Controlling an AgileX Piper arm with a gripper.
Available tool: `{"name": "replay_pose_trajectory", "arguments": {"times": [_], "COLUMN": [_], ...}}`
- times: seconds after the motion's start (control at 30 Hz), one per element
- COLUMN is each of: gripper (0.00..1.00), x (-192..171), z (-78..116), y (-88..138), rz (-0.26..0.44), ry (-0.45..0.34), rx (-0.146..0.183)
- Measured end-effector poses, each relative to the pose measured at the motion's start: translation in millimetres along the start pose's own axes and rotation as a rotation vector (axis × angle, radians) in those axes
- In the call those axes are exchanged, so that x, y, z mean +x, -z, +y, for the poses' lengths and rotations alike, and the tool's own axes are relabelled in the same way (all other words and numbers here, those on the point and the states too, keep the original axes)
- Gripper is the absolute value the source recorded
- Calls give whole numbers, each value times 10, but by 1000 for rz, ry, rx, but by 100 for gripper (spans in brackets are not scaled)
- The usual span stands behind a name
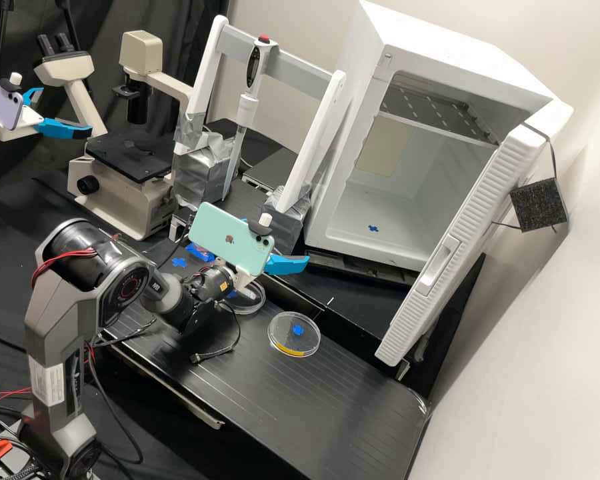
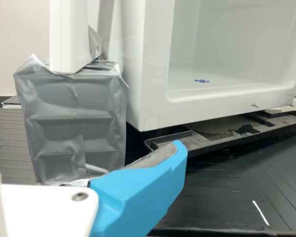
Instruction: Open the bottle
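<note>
Where the black tabletop [image 1: 313,407] spread out, the arm [image 1: 57,333] held its gripper [image 1: 280,241] above, empty, with fingers apart. The near dish [image 1: 291,339] looked light, stiff and easy to crack, best held by its rim. The arm partly hid the far dish [image 1: 255,303], and I could not tell where the bottle was, or how heavy.

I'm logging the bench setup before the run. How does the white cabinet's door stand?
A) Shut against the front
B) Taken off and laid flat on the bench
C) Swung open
C: the ribbed door stands away from the front of the cabinet, so that the inside shows, with a blue cross on its floor.
</note>
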Motion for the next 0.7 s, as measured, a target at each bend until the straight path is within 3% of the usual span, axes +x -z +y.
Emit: {"name": "replay_pose_trajectory", "arguments": {"times": [0.33, 0.5, 0.7], "gripper": [100, 100, 100], "x": [-26, -220, -537], "z": [-6, -10, 28], "y": [-5, 11, 173], "rz": [3, 9, 114], "ry": [-3, 4, -40], "rx": [0, 1, 1]}}
